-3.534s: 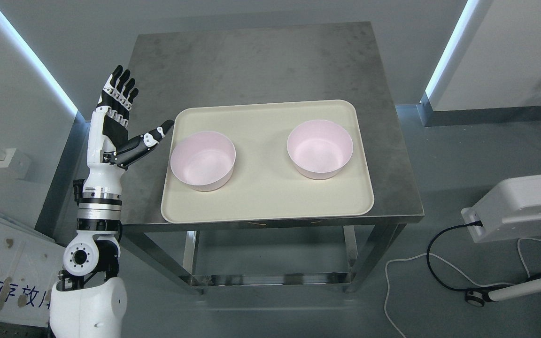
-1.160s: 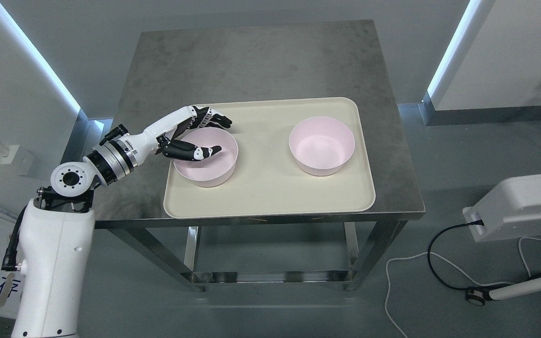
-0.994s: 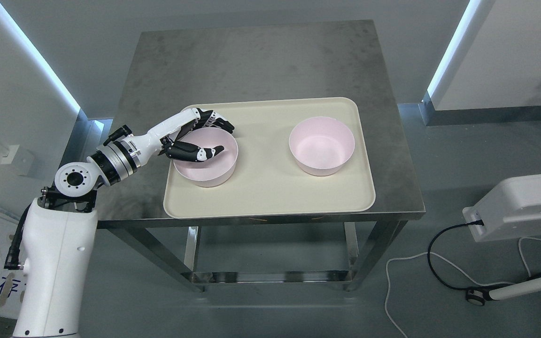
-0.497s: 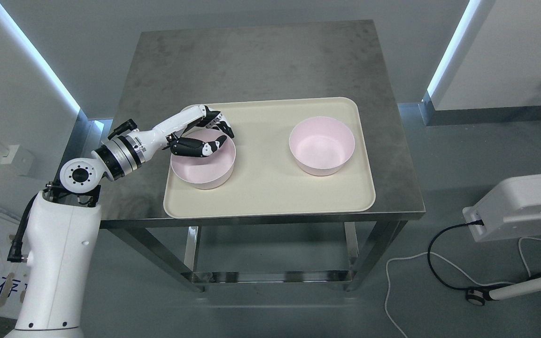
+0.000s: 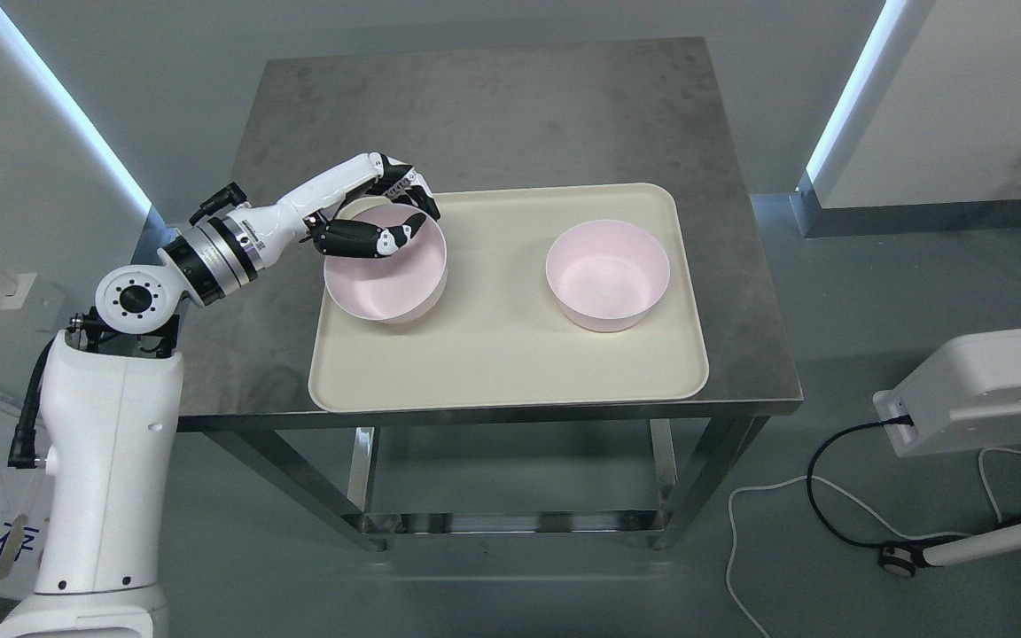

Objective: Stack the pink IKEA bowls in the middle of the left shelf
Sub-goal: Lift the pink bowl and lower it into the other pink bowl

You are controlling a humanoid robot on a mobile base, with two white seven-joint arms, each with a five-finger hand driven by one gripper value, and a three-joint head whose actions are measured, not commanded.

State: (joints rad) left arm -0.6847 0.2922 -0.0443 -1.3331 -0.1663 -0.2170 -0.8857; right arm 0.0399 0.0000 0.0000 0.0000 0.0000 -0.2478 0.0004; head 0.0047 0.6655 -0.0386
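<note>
Two pink bowls are over a cream tray (image 5: 510, 372) on the steel table (image 5: 493, 115). The left pink bowl (image 5: 386, 283) is tilted and raised off the tray, pinched at its far right rim by my left hand (image 5: 391, 221), thumb inside, fingers (image 5: 404, 188) outside. The right pink bowl (image 5: 606, 276) sits upright on the tray's right half, untouched. My left arm comes in from the lower left. The right arm is out of view.
A white device (image 5: 980, 390) with a black cable (image 5: 838, 496) stands on the floor at the right. Beyond the tray lies bare table surface. A lower shelf bar (image 5: 510, 523) runs under the table.
My left hand came down from beside the table onto the left bowl's rim, closed on it, and has lifted and tilted the bowl off the tray. The right bowl has stayed put.
</note>
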